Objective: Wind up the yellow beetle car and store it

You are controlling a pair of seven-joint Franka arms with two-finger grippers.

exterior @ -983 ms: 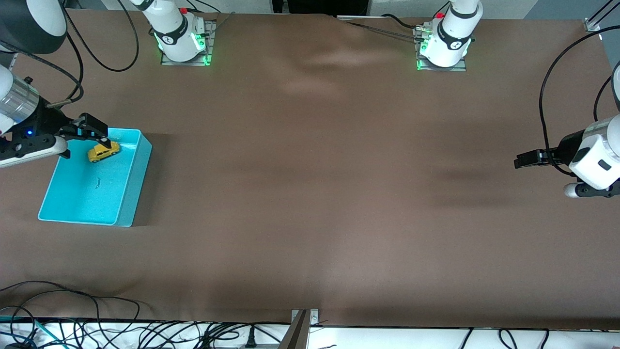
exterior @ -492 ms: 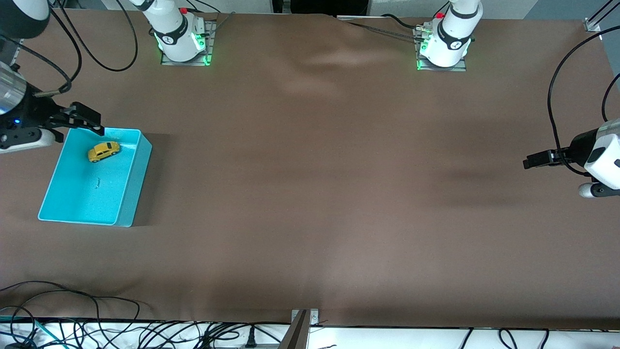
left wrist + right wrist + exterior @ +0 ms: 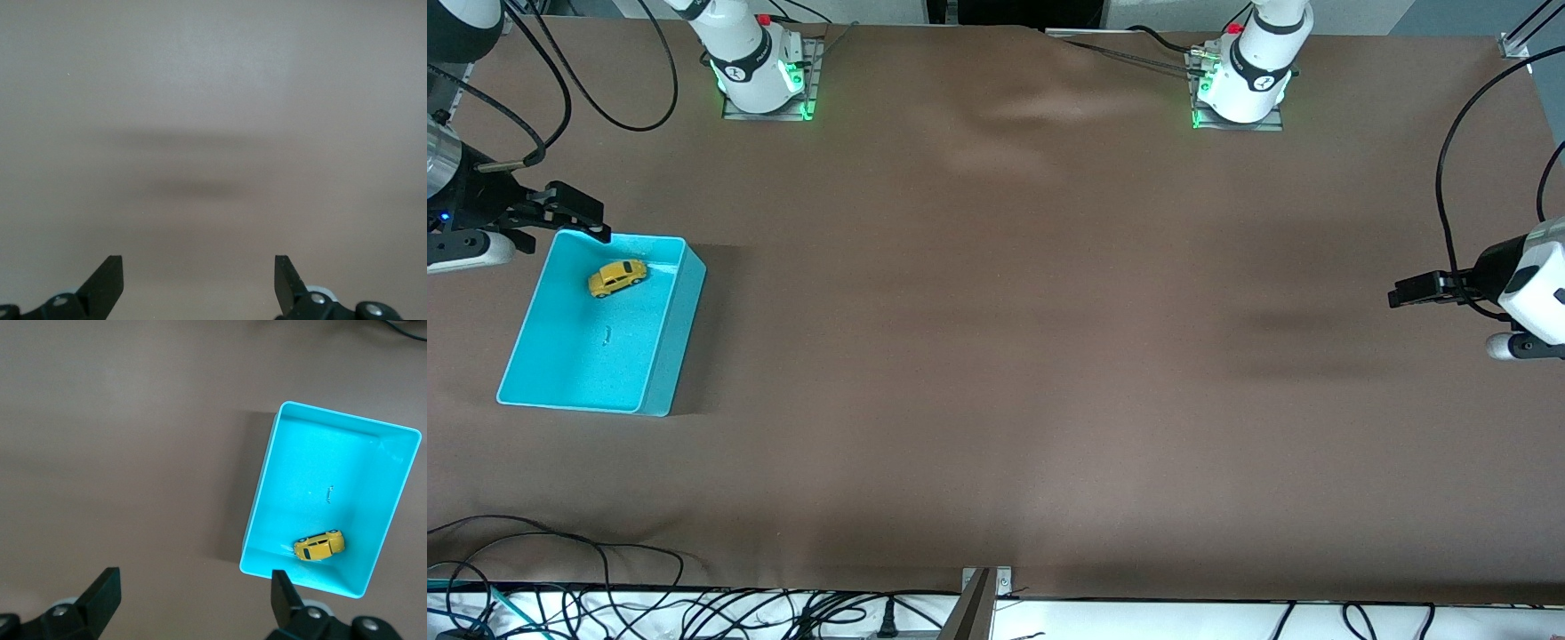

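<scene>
The yellow beetle car (image 3: 616, 276) lies on its wheels inside the cyan bin (image 3: 660, 356), close to the bin wall farthest from the front camera. The right wrist view shows the car (image 3: 320, 545) in the bin (image 3: 259, 507) too. My right gripper (image 3: 560, 227) hangs open and empty over the bin's corner at the right arm's end of the table, apart from the car. From its own wrist, the right gripper (image 3: 193, 587) looks down on bare table beside the bin. My left gripper (image 3: 1405, 295) waits open over the left arm's end of the table; the left gripper (image 3: 198, 267) holds nothing.
A brown cloth (image 3: 996, 356) covers the table, slightly rippled between the two arm bases. Cables (image 3: 605, 596) run along the table edge nearest the front camera. A metal bracket (image 3: 983, 591) sits at the middle of that edge.
My right gripper has pulled back from just over the car to the bin's corner, leaving the car lying in the bin. My left gripper has drifted slightly toward its end of the table.
</scene>
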